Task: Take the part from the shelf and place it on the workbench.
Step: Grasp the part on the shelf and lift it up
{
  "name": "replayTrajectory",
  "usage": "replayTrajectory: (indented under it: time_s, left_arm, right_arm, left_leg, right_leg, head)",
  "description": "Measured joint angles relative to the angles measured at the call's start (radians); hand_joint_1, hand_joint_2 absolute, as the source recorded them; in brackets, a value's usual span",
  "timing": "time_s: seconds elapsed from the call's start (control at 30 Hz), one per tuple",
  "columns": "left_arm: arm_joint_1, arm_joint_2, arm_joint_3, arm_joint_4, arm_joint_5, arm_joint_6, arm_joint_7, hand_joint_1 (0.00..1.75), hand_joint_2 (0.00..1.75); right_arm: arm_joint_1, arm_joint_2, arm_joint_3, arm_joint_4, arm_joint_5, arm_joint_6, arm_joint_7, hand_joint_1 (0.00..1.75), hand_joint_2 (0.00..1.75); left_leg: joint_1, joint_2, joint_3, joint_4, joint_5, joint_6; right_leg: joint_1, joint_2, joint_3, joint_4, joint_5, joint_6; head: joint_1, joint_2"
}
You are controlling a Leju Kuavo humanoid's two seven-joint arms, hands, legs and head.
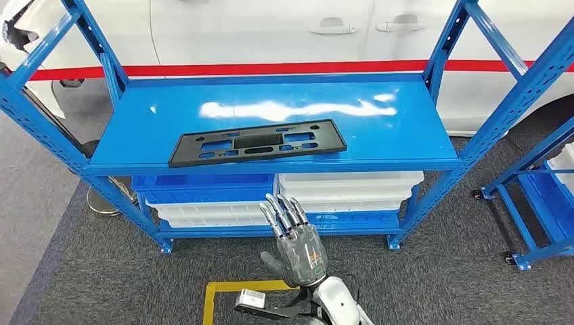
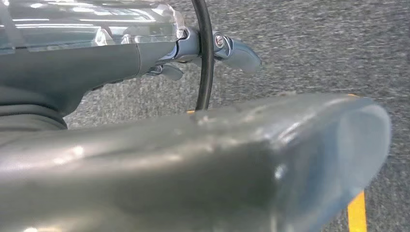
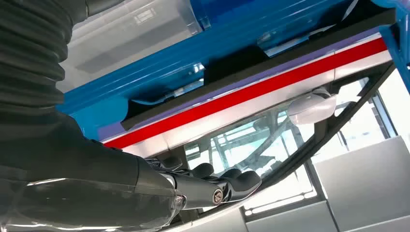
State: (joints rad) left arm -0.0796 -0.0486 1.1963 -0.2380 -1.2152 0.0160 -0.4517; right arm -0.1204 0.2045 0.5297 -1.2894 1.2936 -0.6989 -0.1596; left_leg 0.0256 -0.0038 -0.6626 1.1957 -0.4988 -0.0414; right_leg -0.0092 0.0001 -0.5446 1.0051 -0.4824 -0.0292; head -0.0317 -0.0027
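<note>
The part, a long flat black plate (image 1: 257,142) with several cut-outs, lies on the top board of the blue shelf (image 1: 379,128), near the front edge and left of centre. My right hand (image 1: 294,240) is raised in front of the shelf, below the board's front edge and a little right of the plate's middle. Its fingers (image 3: 227,186) are stretched out and hold nothing. In the right wrist view the plate's dark edge (image 3: 232,60) shows above the blue shelf rim. My left hand (image 2: 232,48) hangs over the grey carpet with nothing in it, thumb apart from the fingers.
Under the top board sit a blue bin (image 1: 203,181) and white bins (image 1: 348,186). A white car with a red stripe (image 1: 271,68) stands behind the shelf. A second blue rack (image 1: 541,183) is at the right. Yellow floor tape (image 1: 223,291) lies near my feet.
</note>
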Motion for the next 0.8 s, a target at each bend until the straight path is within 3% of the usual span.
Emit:
replayTrajectory:
  time_s: [0.03, 0.07, 0.13, 0.23, 0.3, 0.33, 0.4, 0.43, 0.47, 0.5, 0.57, 0.6, 0.67, 0.8]
  left_arm:
    - [0.0, 0.001, 0.0, 0.0, 0.0, 0.0, 0.0, 0.0, 0.0]
    - [-0.001, 0.001, 0.0, 0.0, 0.0, 0.0, 0.0, 0.0, 0.0]
    - [-0.003, 0.002, 0.0, 0.0, -0.002, 0.0, 0.0, 0.0, 0.0]
    - [-0.002, 0.003, 0.0, 0.0, -0.004, 0.001, 0.0, 0.0, 0.0]
    - [-0.002, 0.003, 0.0, 0.0, -0.006, 0.001, -0.001, 0.0, 0.0]
    - [-0.002, 0.003, 0.0, 0.0, -0.008, 0.001, -0.001, 0.0, 0.0]
    - [-0.003, 0.004, 0.0, 0.0, -0.012, 0.004, 0.0, 0.0, 0.0]
    - [-0.003, 0.004, 0.0, 0.0, -0.015, 0.005, 0.001, 0.0, 0.0]
    - [-0.002, 0.004, 0.0, 0.0, -0.017, 0.005, 0.001, 0.0, 0.0]
    - [-0.001, 0.004, 0.0, 0.0, -0.019, 0.006, 0.002, 0.0, 0.0]
    - [-0.001, 0.003, -0.001, 0.0, -0.02, 0.006, 0.002, 0.0, 0.0]
    - [-0.001, 0.002, -0.001, 0.001, -0.021, 0.006, 0.002, 0.0, 0.0]
    - [-0.003, 0.001, -0.001, 0.001, -0.022, 0.005, 0.004, 0.0, 0.0]
    - [-0.006, 0.001, -0.002, 0.002, -0.028, 0.005, 0.007, 0.0, 0.0]
  right_arm:
    - [0.0, 0.0, 0.0, 0.0, 0.0, 0.0, 0.001, 0.0, 1.75]
    - [0.0, 0.0, 0.001, 0.0, 0.0, 0.0, 0.001, 0.0, 1.75]
    - [-0.001, 0.0, 0.002, 0.0, 0.003, 0.0, 0.004, 0.0, 1.75]
    - [-0.001, 0.0, 0.005, 0.0, 0.009, 0.0, 0.01, 0.0, 1.75]
    - [-0.003, 0.0, 0.005, -0.001, 0.012, -0.001, 0.013, 0.0, 1.75]
    - [-0.003, 0.0, 0.005, -0.002, 0.015, -0.001, 0.014, 0.0, 1.75]
    - [-0.003, -0.001, 0.005, -0.002, 0.026, -0.001, 0.023, 0.0, 1.75]
    - [-0.002, -0.002, 0.005, -0.001, 0.034, -0.001, 0.03, 0.0, 1.75]
    - [-0.002, -0.004, 0.005, -0.001, 0.042, -0.001, 0.038, 0.0, 1.75]
    - [-0.002, -0.006, 0.005, -0.001, 0.048, -0.001, 0.045, 0.0, 1.75]
    - [-0.008, -0.008, 0.005, -0.001, 0.058, -0.001, 0.057, 0.0, 1.75]
    - [-0.014, -0.01, 0.005, 0.0, 0.061, -0.001, 0.062, 0.0, 1.75]
    - [-0.025, -0.011, 0.004, 0.002, 0.067, -0.001, 0.069, 0.0, 1.75]
    - [-0.04, -0.012, 0.0, 0.009, 0.07, -0.001, 0.078, 0.0, 1.75]
  left_leg:
    - [0.001, 0.001, 0.018, -0.043, 0.025, 0.0]
    - [0.0, 0.001, 0.03, -0.069, 0.031, 0.0]
    - [-0.003, 0.001, 0.066, -0.149, 0.054, 0.011]
    - [-0.006, -0.001, 0.071, -0.161, 0.046, 0.035]
    - [-0.003, -0.001, 0.079, -0.168, 0.044, 0.049]
    - [-0.002, -0.001, 0.083, -0.171, 0.043, 0.055]
    - [-0.003, 0.0, 0.089, -0.172, 0.036, 0.063]
    - [-0.005, 0.0, 0.093, -0.172, 0.033, 0.065]
    - [-0.006, -0.001, 0.098, -0.172, 0.028, 0.065]
    - [-0.007, -0.003, 0.105, -0.172, 0.023, 0.064]
    - [-0.007, -0.005, 0.121, -0.172, 0.01, 0.06]
    - [-0.009, -0.005, 0.127, -0.171, 0.004, 0.056]
    - [-0.011, -0.005, 0.131, -0.172, -0.005, 0.046]
    - [-0.01, -0.001, 0.134, -0.158, -0.028, 0.025]
  right_leg:
    - [-0.001, 0.0, 0.004, 0.002, -0.004, 0.002]
    - [0.001, 0.0, 0.005, 0.004, -0.008, 0.006]
    - [0.004, 0.001, 0.009, 0.012, -0.02, 0.018]
    - [0.005, 0.001, 0.009, 0.011, -0.027, 0.032]
    - [0.003, 0.001, -0.002, 0.041, -0.047, 0.041]
    - [0.002, 0.001, -0.023, 0.085, -0.068, 0.045]
    - [0.001, 0.0, -0.102, 0.222, -0.119, 0.048]
    - [0.001, 0.0, -0.141, 0.278, -0.131, 0.049]
    - [0.002, 0.0, -0.165, 0.302, -0.122, 0.048]
    - [0.002, 0.0, -0.168, 0.285, -0.092, 0.045]
    - [0.006, 0.001, -0.125, 0.16, 0.0, 0.032]
    - [0.009, 0.001, -0.1, 0.098, 0.029, 0.025]
    - [0.017, 0.0, -0.075, 0.035, 0.043, 0.015]
    - [0.011, 0.002, -0.055, 0.01, 0.033, 0.0]
  head:
    - [0.0, 0.0]
    - [0.0, 0.0]
    - [0.0, 0.0]
    - [0.0, 0.0]
    - [0.0, 0.0]
    - [0.0, 0.0]
    - [0.0, 0.0]
    - [0.0, 0.0]
    - [0.0, 0.0]
    - [0.0, 0.0]
    - [0.0, 0.0]
    - [0.0, 0.0]
    - [0.0, 0.0]
    - [0.0, 0.0]
